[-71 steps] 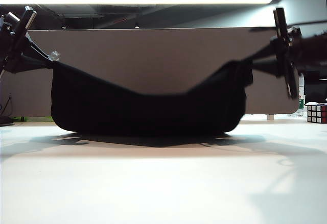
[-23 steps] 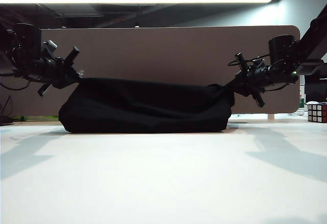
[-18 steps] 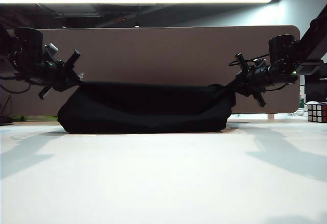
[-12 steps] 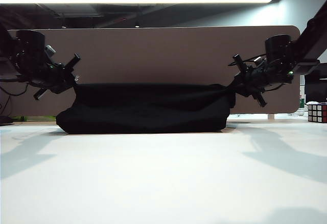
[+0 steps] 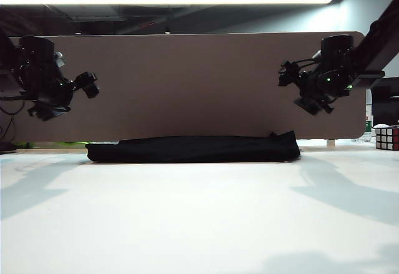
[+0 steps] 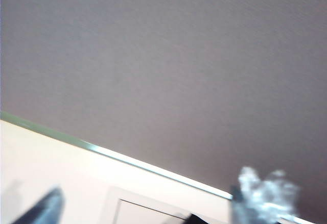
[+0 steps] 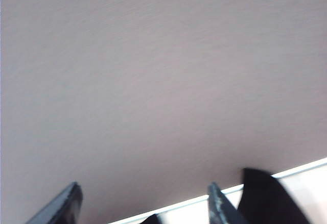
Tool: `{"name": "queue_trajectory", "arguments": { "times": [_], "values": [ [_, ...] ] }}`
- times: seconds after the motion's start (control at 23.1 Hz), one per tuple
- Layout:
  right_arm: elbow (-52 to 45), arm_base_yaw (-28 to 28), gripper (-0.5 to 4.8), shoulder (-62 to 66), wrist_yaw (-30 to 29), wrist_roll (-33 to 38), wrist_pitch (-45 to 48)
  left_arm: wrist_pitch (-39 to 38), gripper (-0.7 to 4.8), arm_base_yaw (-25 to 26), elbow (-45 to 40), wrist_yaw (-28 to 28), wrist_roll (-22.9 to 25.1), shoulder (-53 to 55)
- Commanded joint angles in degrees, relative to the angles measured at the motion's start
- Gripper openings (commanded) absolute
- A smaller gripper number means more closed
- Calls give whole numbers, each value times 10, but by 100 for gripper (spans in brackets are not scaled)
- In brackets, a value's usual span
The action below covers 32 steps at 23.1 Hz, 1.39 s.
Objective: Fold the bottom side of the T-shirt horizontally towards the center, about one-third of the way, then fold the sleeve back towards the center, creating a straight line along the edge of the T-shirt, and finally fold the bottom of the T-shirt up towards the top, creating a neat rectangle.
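The black T-shirt (image 5: 193,149) lies as a low, flat bundle on the white table (image 5: 199,218), in front of the tan panel. Its bottom hem cannot be told from its other edges, and no logo shows. My left gripper (image 5: 91,87) hangs above the shirt's left end, open and empty. My right gripper (image 5: 285,78) hangs above the right end, also open and empty. In the left wrist view the left gripper (image 6: 153,207) has wide-apart fingers and only a black scrap of T-shirt (image 6: 196,219) beyond. The right gripper (image 7: 143,206) is spread too, with the T-shirt (image 7: 268,196) beside one finger.
A tan divider panel (image 5: 199,80) stands right behind the shirt. A Rubik's cube (image 5: 386,138) sits at the far right of the table. The wide white table surface stretches in front of the shirt.
Both grippers have opened and let go of the shirt's upper edge. The raised cloth has dropped flat onto the table, and both grippers have stayed at about the same height above it.
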Motion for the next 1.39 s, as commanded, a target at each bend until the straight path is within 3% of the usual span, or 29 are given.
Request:
{"name": "queue_trajectory", "arguments": {
  "times": [0.04,0.26,0.39,0.52,0.69,0.78,0.87,1.17,1.26,1.39],
  "values": [
    [3,1,369,-4,-44,-3,1,7,431,0,4,23,3,-3],
    [4,1,368,-5,-149,31,2,3,425,0,4,99,-4,-8],
    [5,-1,318,-10,-223,72,1,-23,360,2,4,155,-6,-25],
    [5,-2,3,-21,-343,85,5,-76,279,10,3,235,27,-56],
    [4,-1,-6,-54,-403,80,-11,-159,-3,21,-2,330,93,-107],
    [3,-1,-6,-94,-409,37,-55,-207,-6,26,-41,315,154,-173],
    [3,-1,-6,-143,-408,-37,-134,-215,-6,34,-103,300,183,-248],
    [2,2,-6,-284,-322,-349,-493,-191,-6,55,-310,236,204,-472],
    [1,3,-6,-316,-300,-418,-583,-191,-6,54,-366,217,217,-534],
    [-24,4,-6,-358,-302,-462,-644,-186,-6,52,-447,196,222,-622]
  ]
}}
